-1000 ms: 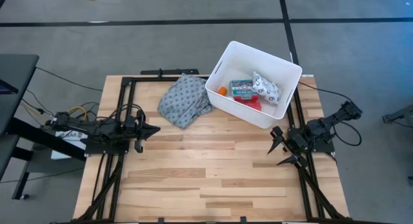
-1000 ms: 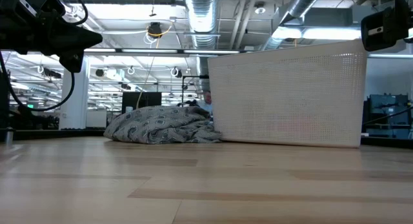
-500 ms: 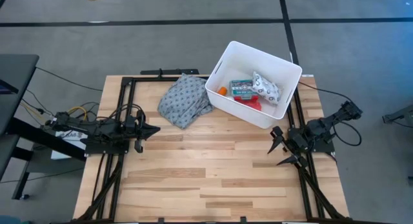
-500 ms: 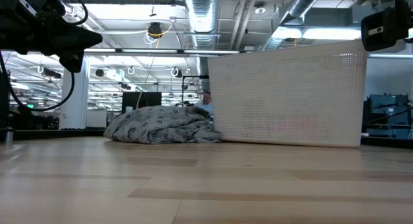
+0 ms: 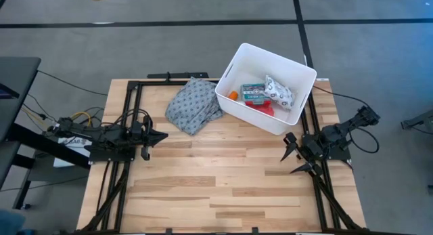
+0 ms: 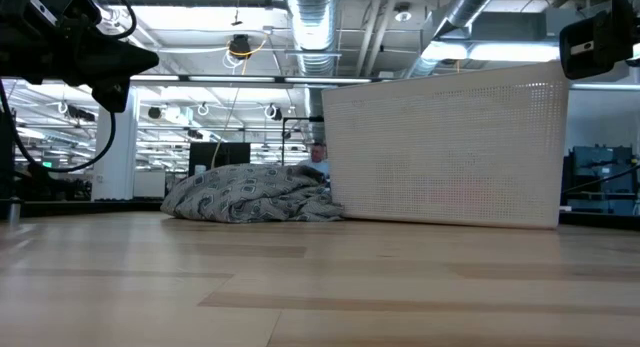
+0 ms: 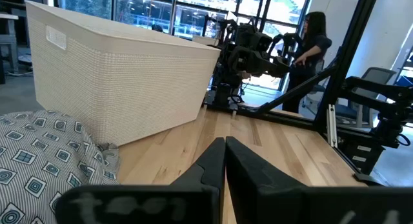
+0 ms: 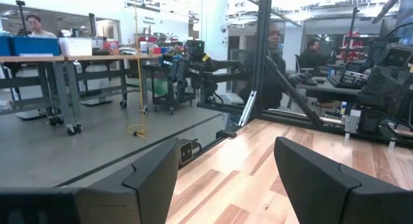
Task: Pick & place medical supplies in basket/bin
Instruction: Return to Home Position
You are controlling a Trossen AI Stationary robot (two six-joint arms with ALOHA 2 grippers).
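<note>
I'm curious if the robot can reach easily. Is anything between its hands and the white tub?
For the right hand, nothing visible: only bare table lies between it and the tub. For the left hand, the grey cloth lies in between, beside the tub.

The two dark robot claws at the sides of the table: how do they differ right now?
On the left gripper the two dark fingers are pressed together into one point; on the right gripper the fingers are spread wide. The left gripper is near the grey patterned cloth, the right gripper near the white plastic tub. Both are empty and point inward over the wooden table.
</note>
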